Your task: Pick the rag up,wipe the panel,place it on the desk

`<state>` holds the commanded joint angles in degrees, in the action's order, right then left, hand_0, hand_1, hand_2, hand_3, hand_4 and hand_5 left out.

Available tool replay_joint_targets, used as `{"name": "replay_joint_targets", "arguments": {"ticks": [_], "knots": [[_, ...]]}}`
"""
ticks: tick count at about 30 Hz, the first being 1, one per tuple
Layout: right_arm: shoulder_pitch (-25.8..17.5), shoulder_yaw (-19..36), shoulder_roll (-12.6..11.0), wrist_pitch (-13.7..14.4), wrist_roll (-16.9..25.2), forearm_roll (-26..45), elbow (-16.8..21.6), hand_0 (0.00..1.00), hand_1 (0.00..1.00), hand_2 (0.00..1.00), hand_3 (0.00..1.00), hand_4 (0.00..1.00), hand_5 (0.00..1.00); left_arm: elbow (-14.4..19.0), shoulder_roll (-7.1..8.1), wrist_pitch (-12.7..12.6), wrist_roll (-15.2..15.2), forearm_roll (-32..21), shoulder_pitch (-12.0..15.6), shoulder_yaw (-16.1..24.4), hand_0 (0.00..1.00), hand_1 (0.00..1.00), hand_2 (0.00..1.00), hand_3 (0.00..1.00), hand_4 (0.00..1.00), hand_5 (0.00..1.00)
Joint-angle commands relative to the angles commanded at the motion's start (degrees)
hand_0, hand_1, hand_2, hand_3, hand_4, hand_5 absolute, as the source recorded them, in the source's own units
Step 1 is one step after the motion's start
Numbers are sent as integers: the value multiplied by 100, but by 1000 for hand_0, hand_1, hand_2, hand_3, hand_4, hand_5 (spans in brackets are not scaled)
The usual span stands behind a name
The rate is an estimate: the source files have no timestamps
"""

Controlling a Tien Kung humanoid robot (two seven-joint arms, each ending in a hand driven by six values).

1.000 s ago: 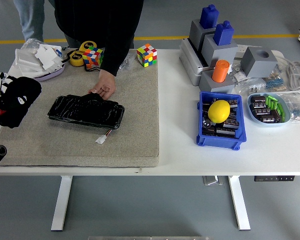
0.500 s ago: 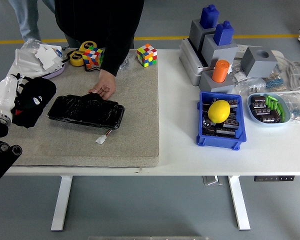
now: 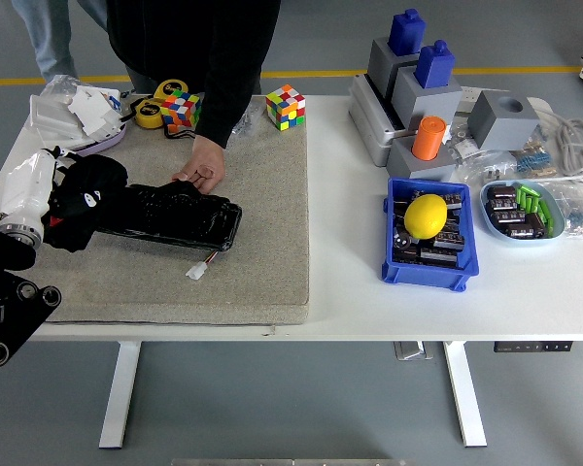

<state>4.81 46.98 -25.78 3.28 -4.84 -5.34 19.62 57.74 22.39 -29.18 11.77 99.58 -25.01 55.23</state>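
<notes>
Head view shows the left hand [image 3: 49,189] reaching in from the left edge, closed around a black rag [image 3: 85,194] that it presses onto the left end of the black panel [image 3: 170,214]. Its white wrist shell sits just left of the rag, and the black arm joints hang at the lower left corner, off the table's near edge. The panel lies flat on a beige mat [image 3: 243,252] that covers the left half of the white table [image 3: 350,301], with a short wire and white plug [image 3: 197,271] trailing from its near right corner. A person in a dark top stands at the far side, one hand [image 3: 202,167] resting fingertips-down on the panel's far edge. Two puzzle cubes sit at the mat's far edge, one [image 3: 181,110] beside the person's sleeve next to a yellow tape roll [image 3: 152,113], the other [image 3: 285,106] to the right. A heap of white bags [image 3: 78,112] occupies the far left corner. On the right half a blue bin [image 3: 428,267] holds dark parts and a yellow lemon [image 3: 427,216]; behind it stand grey blocks [image 3: 418,97] with blue tops and an orange cylinder [image 3: 428,137]. A pale oval dish [image 3: 493,206] with green pieces lies near the right edge.
</notes>
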Motion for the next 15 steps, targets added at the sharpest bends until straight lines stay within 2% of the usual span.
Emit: {"name": "replay_joint_targets", "arguments": {"ticks": [5,15], "knots": [[16,-6,-4,4,5,2,4,724,658,679,619,998,583,25,-64,-35,34,28,-39,-68,215,129,386,651,677,2],[3,5,-10,-7,7,8,1,724,657,679,619,998,583,83,-285,-112,56,40,-50,-321,215,128,386,651,675,2]]}}
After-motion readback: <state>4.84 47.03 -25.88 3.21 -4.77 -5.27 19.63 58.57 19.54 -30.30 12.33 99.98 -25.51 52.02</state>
